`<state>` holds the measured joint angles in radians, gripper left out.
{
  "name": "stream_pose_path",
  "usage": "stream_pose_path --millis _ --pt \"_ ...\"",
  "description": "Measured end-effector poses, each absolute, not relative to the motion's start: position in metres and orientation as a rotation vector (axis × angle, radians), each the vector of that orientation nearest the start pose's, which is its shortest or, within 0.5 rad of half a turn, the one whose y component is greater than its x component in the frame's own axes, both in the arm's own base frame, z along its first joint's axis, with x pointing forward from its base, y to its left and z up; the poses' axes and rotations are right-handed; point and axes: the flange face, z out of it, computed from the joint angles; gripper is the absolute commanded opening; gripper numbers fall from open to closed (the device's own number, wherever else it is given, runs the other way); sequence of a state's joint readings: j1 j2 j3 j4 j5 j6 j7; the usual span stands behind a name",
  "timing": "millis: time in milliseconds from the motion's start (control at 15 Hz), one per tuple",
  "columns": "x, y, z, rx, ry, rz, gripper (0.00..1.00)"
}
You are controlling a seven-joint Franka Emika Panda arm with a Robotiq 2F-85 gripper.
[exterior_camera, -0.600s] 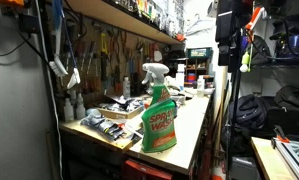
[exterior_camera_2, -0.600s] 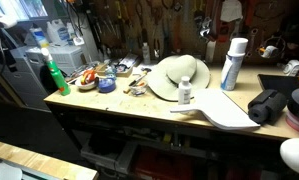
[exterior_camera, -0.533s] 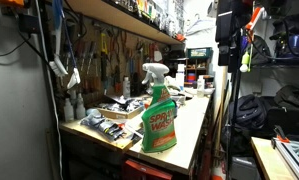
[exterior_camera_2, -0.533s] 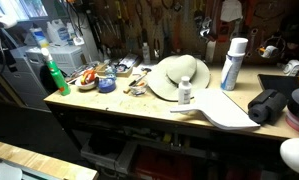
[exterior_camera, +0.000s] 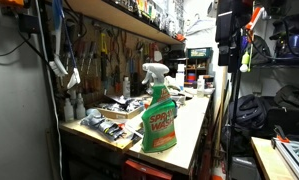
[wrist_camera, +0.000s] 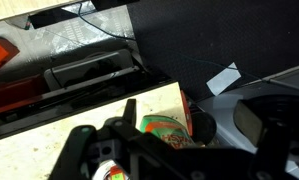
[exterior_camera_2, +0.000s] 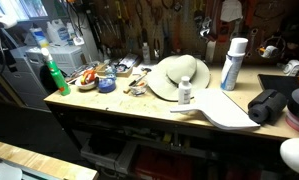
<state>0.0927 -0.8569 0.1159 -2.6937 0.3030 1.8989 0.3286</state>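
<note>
No shift anywhere against the earlier frames. Hovering in the wrist view with the gripper over a green, red-labelled container close to the edge of the workbench. Jaws seemingly spread wide, gripping nothing. Risk of knocking the container over the edge by descending off-centre, or by touching it with one finger first.

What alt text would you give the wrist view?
The dark, blurred pincer fills the bottom of the frame, above the edge of a pale wooden bench; it is open. A round red-and-green label shows right by it. Past the bench edge are a black dotted surface and a white scrap.
</note>
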Motion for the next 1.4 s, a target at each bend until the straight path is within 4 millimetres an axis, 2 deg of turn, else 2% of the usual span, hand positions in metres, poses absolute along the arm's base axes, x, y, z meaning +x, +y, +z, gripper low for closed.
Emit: stream_pose_path --millis 533,667,800,1067,1267,1400 --pt "0.294 0.084 0.48 -2.911 0.366 -0.023 1.0" --pt "0.299 0.074 0.49 -2.931 0.398 -0.084 1.0" --pt "0.307 0.056 0.506 -2.977 0.445 -0.2 1.0" --pt "0.319 0.008 0.535 -3.114 0.561 -0.425 1.0" --pt "0.319 -0.03 0.539 -3.24 0.672 -0.47 1.0" --pt "0.318 -0.049 0.537 -3.254 0.775 -0.46 1.0"
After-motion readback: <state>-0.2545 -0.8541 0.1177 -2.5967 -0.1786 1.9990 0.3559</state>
